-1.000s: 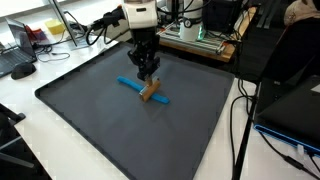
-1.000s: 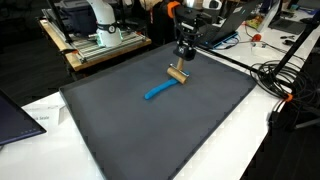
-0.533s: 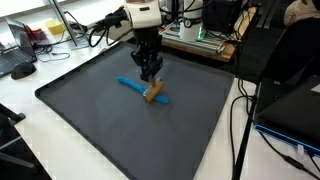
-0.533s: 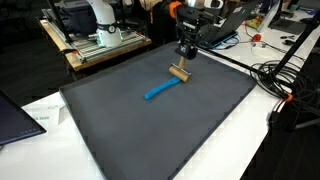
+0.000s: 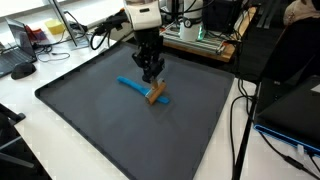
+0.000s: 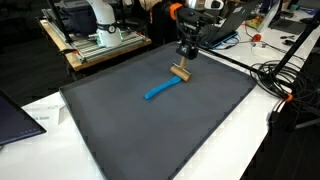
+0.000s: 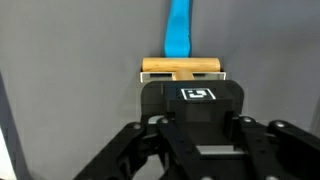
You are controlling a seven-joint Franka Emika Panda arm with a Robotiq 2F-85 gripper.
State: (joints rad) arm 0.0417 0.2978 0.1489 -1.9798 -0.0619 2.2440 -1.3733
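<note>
A blue strip lies under a tool with a pale wooden head (image 5: 154, 94) on the dark grey mat (image 5: 110, 130). In both exterior views my gripper (image 5: 151, 77) points straight down onto the wooden head (image 6: 180, 72), its fingers closed on the upright handle above it. The blue strip (image 6: 156, 93) stretches away from the head along the mat. In the wrist view the wooden head (image 7: 181, 67) shows just past my gripper (image 7: 181, 80) and the blue strip (image 7: 180, 28) runs to the top edge. The gripper body hides the fingertips there.
The mat's raised rim (image 6: 215, 60) borders white tabletop. Black cables (image 5: 240, 125) hang beside the mat. An aluminium frame with electronics (image 6: 100, 40) stands behind it, and a laptop (image 6: 18, 115) sits at one corner.
</note>
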